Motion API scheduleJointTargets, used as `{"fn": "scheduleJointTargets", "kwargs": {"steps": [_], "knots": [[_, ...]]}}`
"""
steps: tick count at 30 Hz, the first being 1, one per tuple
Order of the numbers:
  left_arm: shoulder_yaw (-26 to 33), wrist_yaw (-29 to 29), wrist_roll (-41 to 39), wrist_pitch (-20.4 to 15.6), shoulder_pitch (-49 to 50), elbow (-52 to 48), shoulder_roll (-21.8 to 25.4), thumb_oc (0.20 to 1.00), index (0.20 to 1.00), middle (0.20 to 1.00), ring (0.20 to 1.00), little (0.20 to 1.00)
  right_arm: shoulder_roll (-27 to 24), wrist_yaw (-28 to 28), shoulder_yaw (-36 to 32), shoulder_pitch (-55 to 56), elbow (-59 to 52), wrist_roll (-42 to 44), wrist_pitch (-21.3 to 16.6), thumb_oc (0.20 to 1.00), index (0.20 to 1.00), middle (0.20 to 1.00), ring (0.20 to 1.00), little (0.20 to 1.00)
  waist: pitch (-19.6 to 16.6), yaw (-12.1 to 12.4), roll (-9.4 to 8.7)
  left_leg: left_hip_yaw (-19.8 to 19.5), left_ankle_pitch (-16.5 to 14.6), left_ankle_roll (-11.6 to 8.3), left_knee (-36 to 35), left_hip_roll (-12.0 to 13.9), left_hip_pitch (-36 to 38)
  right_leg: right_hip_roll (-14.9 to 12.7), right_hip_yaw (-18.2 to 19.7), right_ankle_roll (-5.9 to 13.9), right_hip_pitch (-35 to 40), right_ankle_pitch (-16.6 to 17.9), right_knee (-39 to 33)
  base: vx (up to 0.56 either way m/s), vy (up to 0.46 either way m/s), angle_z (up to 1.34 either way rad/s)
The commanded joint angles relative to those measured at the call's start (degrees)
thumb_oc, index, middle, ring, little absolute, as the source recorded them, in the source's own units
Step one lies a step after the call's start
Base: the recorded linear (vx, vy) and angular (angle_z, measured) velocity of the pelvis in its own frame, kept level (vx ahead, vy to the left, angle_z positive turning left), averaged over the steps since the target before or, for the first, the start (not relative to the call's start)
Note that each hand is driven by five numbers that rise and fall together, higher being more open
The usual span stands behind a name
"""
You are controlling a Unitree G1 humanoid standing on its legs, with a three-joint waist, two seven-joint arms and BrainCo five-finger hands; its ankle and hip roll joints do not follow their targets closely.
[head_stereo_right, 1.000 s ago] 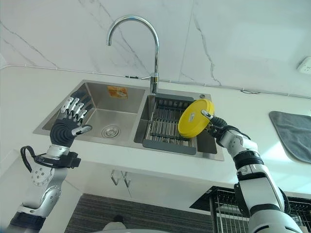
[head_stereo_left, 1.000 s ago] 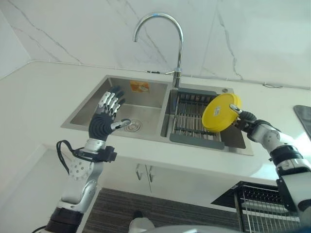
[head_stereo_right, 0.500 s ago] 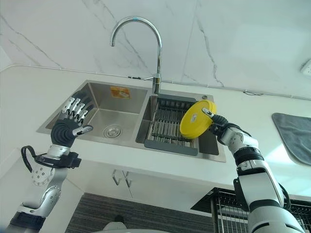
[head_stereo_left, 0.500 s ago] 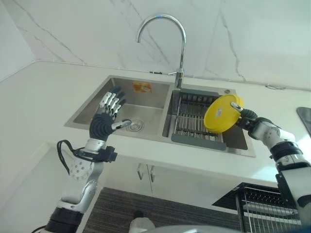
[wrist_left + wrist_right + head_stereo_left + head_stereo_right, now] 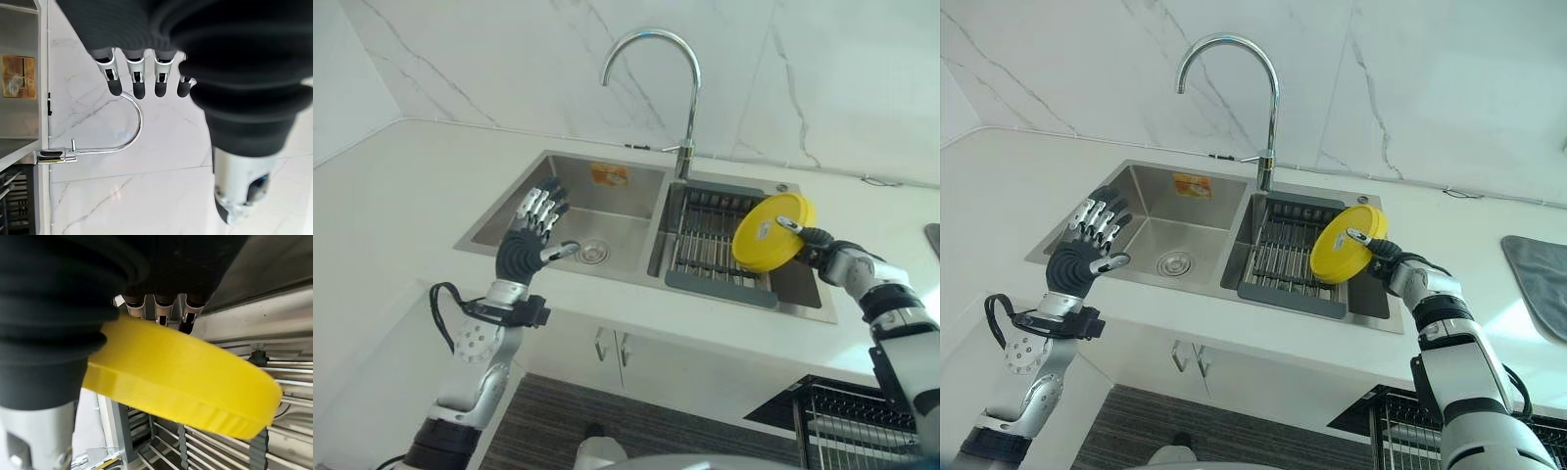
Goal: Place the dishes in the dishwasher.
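A round yellow plate (image 5: 769,232) hangs tilted on edge above the right sink basin, over the dark dish rack (image 5: 710,245) that lies in it. My right hand (image 5: 815,243) holds the plate's right rim, thumb on its face and fingers behind. In the right wrist view the plate (image 5: 186,382) sits under the fingertips (image 5: 165,313), with the rack's bars beyond it. My left hand (image 5: 524,245) is raised over the front edge of the left basin (image 5: 597,211), fingers straight and spread, holding nothing.
A tall curved faucet (image 5: 651,59) rises behind the divider between the basins. White counter surrounds the steel sink. A wire dishwasher rack (image 5: 847,421) shows low at the right, below the counter. A grey cloth (image 5: 1538,284) lies on the counter at far right.
The whole picture has shifted a little, so the camera has moved. Both hands and the plate keep their places relative to the sink.
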Motion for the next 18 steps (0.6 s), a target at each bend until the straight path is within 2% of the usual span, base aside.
{"fn": "scheduleJointTargets", "kwargs": {"steps": [1, 3, 5, 7, 8, 12, 13, 15, 18], "knots": [[-3.51, 0.70, 0.10, -2.32, -4.67, -3.12, 2.78, 1.000, 1.000, 1.000, 1.000, 1.000, -4.75, -0.87, 3.70, -11.12, 2.17, -2.48, -3.61, 0.200, 0.200, 0.200, 0.200, 0.200, 0.79, 2.63, -0.50, -2.29, -7.12, -1.18, -0.08, -0.34, 4.16, -0.56, 0.77, -1.05, -0.10, -3.92, 0.37, 0.00, 0.000, 0.00], [-3.57, 0.89, 0.31, -2.15, -4.45, -3.20, 2.79, 1.000, 1.000, 1.000, 1.000, 1.000, -5.04, -2.05, 4.21, -11.40, 1.86, -4.91, -4.02, 0.200, 0.200, 0.200, 0.200, 0.200, 0.80, 2.71, -0.64, -2.50, -7.10, -1.19, -0.08, -0.34, 4.11, -0.52, 0.89, -1.05, -0.14, -3.92, 0.37, 0.00, 0.000, 0.00], [-3.80, 1.22, 0.64, -1.95, -4.36, -3.44, 2.65, 1.000, 1.000, 1.000, 1.000, 1.000, -5.08, -3.68, 4.32, -11.82, 1.77, -2.90, -4.68, 0.200, 0.200, 0.200, 0.200, 0.200, 0.86, 2.79, -0.63, -2.60, -7.07, -1.21, -0.08, -0.35, 4.11, -0.49, 0.89, -1.08, -0.07, -3.92, 0.37, 0.00, 0.000, 0.00], [-3.92, 1.19, 0.54, -2.29, -4.28, -3.13, 2.72, 1.000, 1.000, 1.000, 1.000, 1.000, -5.18, -4.46, 3.54, -12.02, 1.80, 0.54, -5.73, 0.200, 0.200, 0.200, 0.200, 0.200, 0.98, 2.84, -0.54, -2.69, -7.04, -1.18, -0.08, -0.34, 4.18, -0.44, 0.93, -1.12, 0.07, -3.92, 0.37, 0.00, 0.000, 0.00], [-3.76, 1.23, 0.28, -2.04, -4.13, -3.43, 2.80, 1.000, 1.000, 1.000, 1.000, 1.000, -4.43, -4.75, 1.50, -11.39, 1.19, 6.06, -5.30, 0.200, 0.200, 0.200, 0.200, 0.200, 1.00, 2.89, -0.35, -2.75, -7.14, -1.14, -0.08, -0.34, 4.25, -0.38, 0.91, -1.16, 0.19, -4.03, 0.37, 0.00, 0.005, 0.04], [-4.10, 1.17, 0.32, -2.14, -3.89, -3.43, 2.67, 1.000, 1.000, 1.000, 1.000, 1.000, -3.61, -5.33, 1.40, -10.33, -0.10, 1.40, -10.24, 0.200, 0.200, 0.200, 0.200, 0.200, 0.84, 3.01, -0.26, -2.80, -7.15, -1.09, -0.08, -0.34, 4.16, -0.39, 0.91, -1.14, 0.23, -4.10, 0.37, 0.00, 0.002, 0.01], [-4.24, 1.02, 0.27, -2.64, -3.55, -3.19, 2.72, 1.000, 1.000, 1.000, 1.000, 1.000, -3.67, -4.02, 2.10, -10.34, -1.49, -0.22, -11.34, 0.200, 0.200, 0.200, 0.200, 0.200, 0.80, 2.94, -0.27, -2.77, -7.14, -1.12, -0.08, -0.29, 4.15, -0.39, 0.94, -1.18, 0.20, -4.14, 0.37, 0.00, 0.000, 0.00], [-4.58, 0.98, 0.49, -2.98, -3.30, -3.13, 2.44, 1.000, 1.000, 1.000, 1.000, 1.000, -3.25, -5.29, 2.65, -10.10, -2.52, 1.56, -12.45, 0.200, 0.200, 0.200, 0.200, 0.200, 0.72, 2.92, -0.24, -2.73, -7.05, -1.17, -0.08, -0.22, 4.17, -0.41, 0.90, -1.21, 0.19, -4.07, 0.37, 0.00, 0.000, 0.00], [-4.95, 1.06, 0.46, -3.51, -3.19, -2.91, 2.29, 1.000, 1.000, 1.000, 1.000, 1.000, -2.11, -8.19, 1.02, -9.08, -4.67, 3.70, -16.15, 0.200, 0.200, 0.200, 0.200, 0.200, 0.65, 2.69, -0.05, -2.68, -7.09, -1.18, -0.08, -0.12, 4.25, -0.35, 0.90, -1.25, 0.28, -4.17, 0.37, -0.03, 0.009, 0.00]]}}
